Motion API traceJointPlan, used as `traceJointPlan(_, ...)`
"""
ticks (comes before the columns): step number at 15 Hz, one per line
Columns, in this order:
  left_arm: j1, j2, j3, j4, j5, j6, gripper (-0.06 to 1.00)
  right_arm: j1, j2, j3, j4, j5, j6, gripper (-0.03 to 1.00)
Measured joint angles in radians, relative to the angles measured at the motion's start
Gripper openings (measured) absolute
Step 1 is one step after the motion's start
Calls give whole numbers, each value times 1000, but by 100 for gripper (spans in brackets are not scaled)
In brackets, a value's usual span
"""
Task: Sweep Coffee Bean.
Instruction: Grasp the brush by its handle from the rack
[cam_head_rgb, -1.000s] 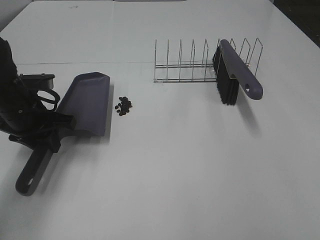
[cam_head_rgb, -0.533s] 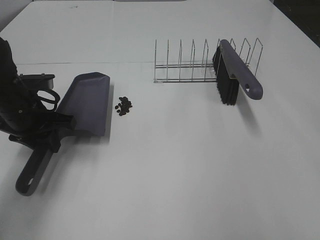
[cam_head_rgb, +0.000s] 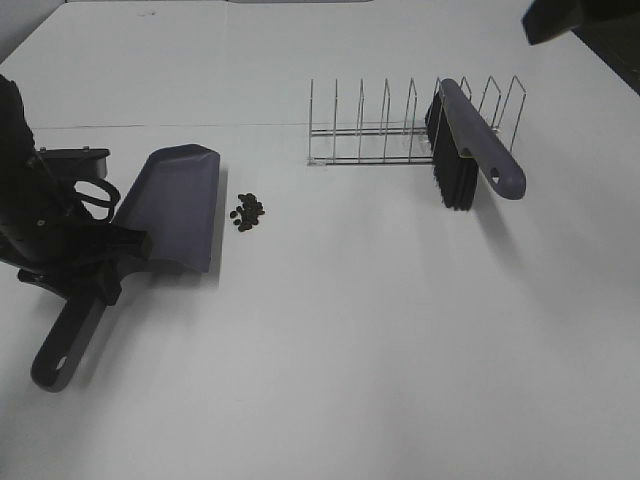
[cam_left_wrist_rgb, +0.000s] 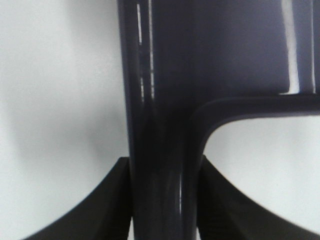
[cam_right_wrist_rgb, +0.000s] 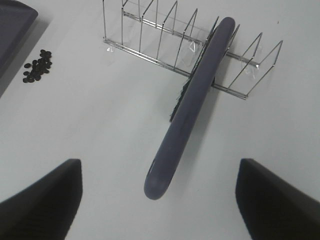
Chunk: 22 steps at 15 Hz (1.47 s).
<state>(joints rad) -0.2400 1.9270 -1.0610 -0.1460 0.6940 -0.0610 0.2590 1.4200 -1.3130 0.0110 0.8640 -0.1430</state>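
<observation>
Purple plastic is in hand on the left of the table: the left gripper is clamped tight on the handle of the dustpan. The pan lies low and flat with its wide lip turned to the right. The coffee beans lie in one small dark cluster on the bare table just beside that lip, apart from it, and none of them is inside the pan.

Far right, the brush sits in the wire rack, bristles down, its handle sticking out toward the near right. The right gripper hovers above it with its jaws spread wide and nothing between them. In the wrist view the free end of the brush handle lies between the two fingers but well below them, so I judge no contact yet.

As I read it, the task is at an early stage. The pan is gripped and placed next to the beans, so that half looks ready. What remains is the rest: come down on the brush, lift it from the rack, carry it across to the right of the beans and push them left into the pan
</observation>
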Motion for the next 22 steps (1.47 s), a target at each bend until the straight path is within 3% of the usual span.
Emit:
traceJointPlan(4,0,0,0,0,0,0,35,2,336,-358,-11,220,60,73)
traceJointPlan(9,0,0,0,0,-16,0,35,2,733,-790,-72,298,143,69)
traceJointPlan(13,0,0,0,0,-20,0,35,-19,882,-919,-110,324,166,69)
traceJointPlan(18,0,0,0,6,-23,1,35,-115,960,-952,-17,317,176,69)
traceJointPlan(22,0,0,0,9,-24,1,35,-118,969,-952,31,286,162,68)
